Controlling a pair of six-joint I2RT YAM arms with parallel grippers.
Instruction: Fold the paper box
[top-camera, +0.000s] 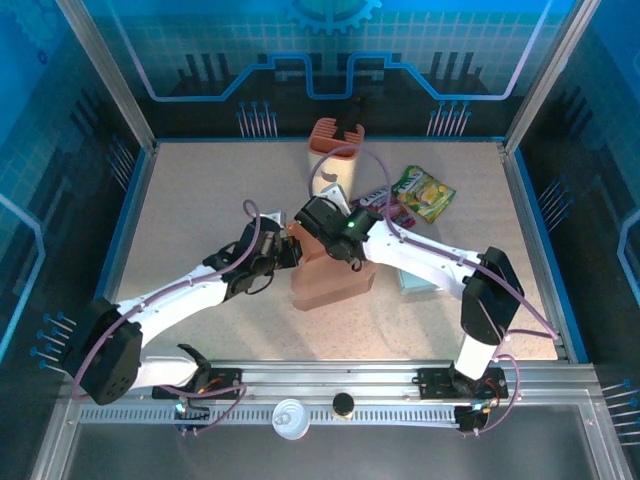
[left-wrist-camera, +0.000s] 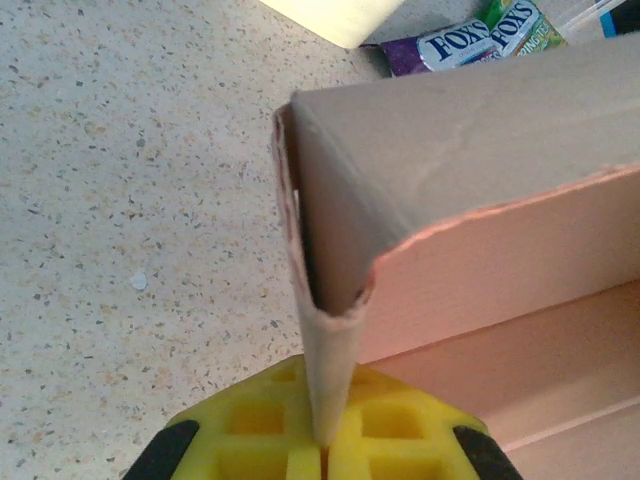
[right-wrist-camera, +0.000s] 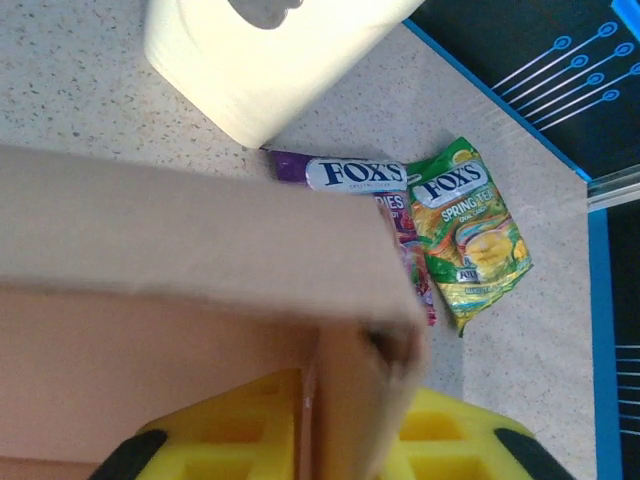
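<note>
Standing on blue-walled speckled table (top-camera: 200, 200): paper box (top-camera: 335, 285).

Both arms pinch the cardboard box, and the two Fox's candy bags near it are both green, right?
Not quite. The right wrist view shows a green candy bag beside a purple candy bag. The left gripper and right gripper do pinch the cardboard box.

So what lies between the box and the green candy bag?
A purple candy bag, right beside the green bag and partly hidden behind the box; the right wrist view shows it.
</note>
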